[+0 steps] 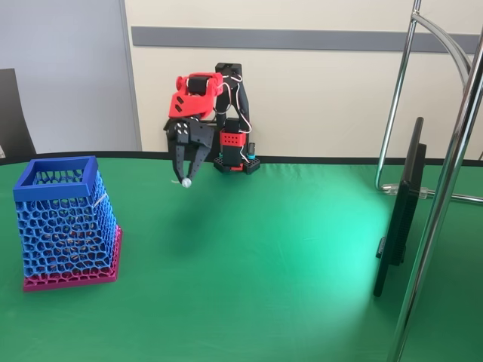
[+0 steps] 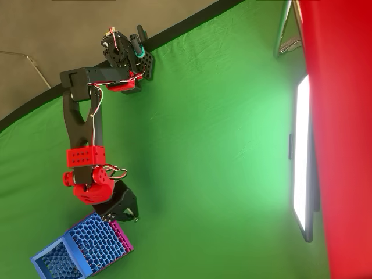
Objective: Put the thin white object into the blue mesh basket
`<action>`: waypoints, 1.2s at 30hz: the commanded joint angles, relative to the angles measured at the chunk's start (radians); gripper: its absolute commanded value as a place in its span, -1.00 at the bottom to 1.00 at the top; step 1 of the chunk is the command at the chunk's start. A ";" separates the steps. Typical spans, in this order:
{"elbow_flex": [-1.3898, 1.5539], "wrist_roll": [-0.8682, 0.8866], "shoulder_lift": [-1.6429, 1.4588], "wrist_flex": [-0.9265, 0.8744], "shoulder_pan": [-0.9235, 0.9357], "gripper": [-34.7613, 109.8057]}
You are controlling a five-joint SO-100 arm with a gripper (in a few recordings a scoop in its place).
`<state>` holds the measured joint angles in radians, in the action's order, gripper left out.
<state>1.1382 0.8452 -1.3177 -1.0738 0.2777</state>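
In the fixed view, the blue mesh basket is seen at the far left, at about nine o'clock from the table's centre. It is tall, built of a blue honeycomb lattice under a solid square blue rim, and it stands upright on a magenta mesh base. In the overhead view the same basket lies at about seven o'clock, near the lower left corner of the picture.

Further right in the fixed view, the gripper is held above the cloth, pointing down, at about eleven o'clock from the table's centre and well apart from the basket. Its black fingers are drawn nearly together, and a small round white bulb is seen at their tips: the thin white object is pinched there (its thin stem can be faintly made out, running out to the left from the bulb). In the overhead view the gripper is found just beside the basket's upper right edge, though the height between them cannot be judged from above.

The table is covered in green cloth with a dark edge at the back. A bright patch of light is thrown on it at right of centre. A cream wall with a grey band is seen behind, and a grey panel at the left. At the right, a dark flat screen stands on edge beside chrome tubes.
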 commanded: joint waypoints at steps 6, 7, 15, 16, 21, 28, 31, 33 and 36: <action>-0.149 -0.054 -0.025 -0.003 0.038 -0.46; -0.164 -0.060 -0.020 -0.003 0.044 -0.47; -0.311 -0.150 0.000 0.031 0.106 -0.46; -0.333 -0.167 0.000 0.043 0.110 -0.46; -0.442 -0.275 0.009 0.078 0.124 -0.46; -0.672 -0.362 0.121 0.078 0.135 -0.47; -0.765 -0.402 0.181 0.081 0.141 -0.47; -0.816 -0.422 0.219 0.097 0.146 -0.47; -0.887 -0.440 0.275 0.103 0.149 -0.47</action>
<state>0.3237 0.4203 -1.0523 -0.9894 0.4218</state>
